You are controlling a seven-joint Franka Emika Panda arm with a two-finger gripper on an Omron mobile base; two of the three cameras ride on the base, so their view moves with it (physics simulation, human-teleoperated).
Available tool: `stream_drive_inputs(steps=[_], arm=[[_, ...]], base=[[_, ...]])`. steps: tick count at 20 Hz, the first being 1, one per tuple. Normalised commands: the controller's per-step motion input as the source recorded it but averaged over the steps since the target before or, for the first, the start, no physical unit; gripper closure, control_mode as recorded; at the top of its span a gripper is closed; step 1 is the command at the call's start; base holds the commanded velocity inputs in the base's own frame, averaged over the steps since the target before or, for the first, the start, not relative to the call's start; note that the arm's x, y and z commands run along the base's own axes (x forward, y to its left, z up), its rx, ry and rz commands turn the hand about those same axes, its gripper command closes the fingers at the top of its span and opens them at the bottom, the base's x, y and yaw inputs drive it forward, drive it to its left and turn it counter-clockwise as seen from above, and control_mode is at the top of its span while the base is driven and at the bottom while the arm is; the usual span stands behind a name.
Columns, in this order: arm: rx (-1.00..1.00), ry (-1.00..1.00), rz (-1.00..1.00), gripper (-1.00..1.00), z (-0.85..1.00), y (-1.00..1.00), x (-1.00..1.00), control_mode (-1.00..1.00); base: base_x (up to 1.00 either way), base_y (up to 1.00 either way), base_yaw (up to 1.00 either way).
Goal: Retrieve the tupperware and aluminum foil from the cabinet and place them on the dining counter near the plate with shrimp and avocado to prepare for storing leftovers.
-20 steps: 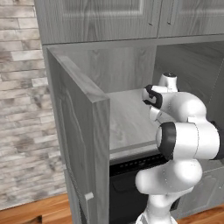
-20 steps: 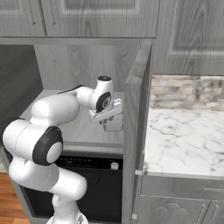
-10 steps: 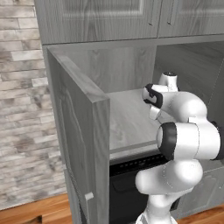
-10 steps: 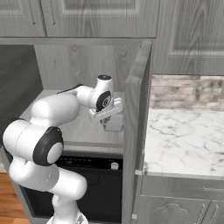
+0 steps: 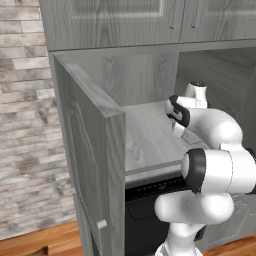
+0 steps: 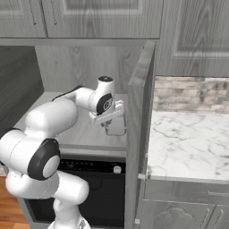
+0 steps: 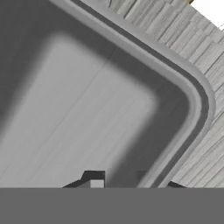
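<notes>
The cabinet's door (image 5: 92, 150) stands open and my arm reaches in over its pale grey shelf (image 5: 145, 135). The tupperware (image 6: 115, 129), a pale translucent shallow container, lies on that shelf near the front right. My gripper (image 6: 114, 121) points down onto it. In the hand view the tupperware (image 7: 87, 100) is seen from very close, and my gripper (image 7: 133, 181) has a dark fingertip on each side of its rounded rim, shut on that wall. The aluminum foil, the dining counter and the plate with shrimp and avocado are out of view.
The open door's edge (image 6: 139, 134) stands close to the right of the hand. Beyond it lies a marble worktop (image 6: 188, 143) with a brick backsplash. A dark appliance front (image 6: 89, 188) sits under the shelf. Closed upper cupboards (image 5: 150, 20) hang above.
The fingers have drawn together onto the tupperware's wall. The arm and the container have hardly moved.
</notes>
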Motion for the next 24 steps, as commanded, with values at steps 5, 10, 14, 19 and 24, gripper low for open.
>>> stream_drive_inputs(steps=[5,10,14,19,24], arm=[[-0.03,-0.26,0.18,1.00,0.19,0.32,-0.92,-1.00],[-0.12,-0.22,0.28,1.00,0.21,0.51,-0.95,-1.00],[-0.20,-0.17,0.32,1.00,0.53,0.48,-1.00,-1.00],[-0.22,-0.18,0.36,1.00,0.84,0.42,-0.98,-1.00],[-0.23,-0.11,0.40,1.00,0.77,0.34,-0.97,-1.00]], base=[[0.00,0.00,0.00],[0.00,0.00,0.00],[0.00,0.00,0.00],[0.00,0.00,0.00],[0.00,0.00,0.00]])
